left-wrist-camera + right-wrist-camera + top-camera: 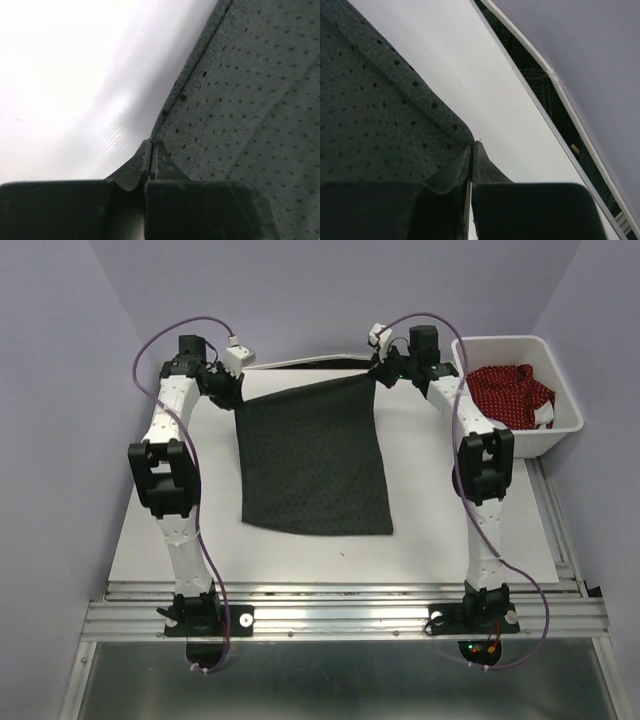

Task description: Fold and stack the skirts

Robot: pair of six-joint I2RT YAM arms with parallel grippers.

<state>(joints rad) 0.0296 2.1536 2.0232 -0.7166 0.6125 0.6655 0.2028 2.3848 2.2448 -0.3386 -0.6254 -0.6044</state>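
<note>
Our left end effector (pixel 151 142) and right end effector (pixel 472 145) pinch shut on far corners of the dark charcoal dotted cloth skirt (pixel 315 460) on the white bench (pixel 430 540); we fear the left's thin bite may slip on lifting.

Right of the right gripper (pixel 376 376) the white bin (pixel 566 426) blocks the way. Behind it and behind the left gripper (pixel 238 396) the wall (pixel 320 290) is near. Between them the dark skirt (pixel 315 465) stretches; past its near edge the surface (pixel 430 530) is open.
</note>
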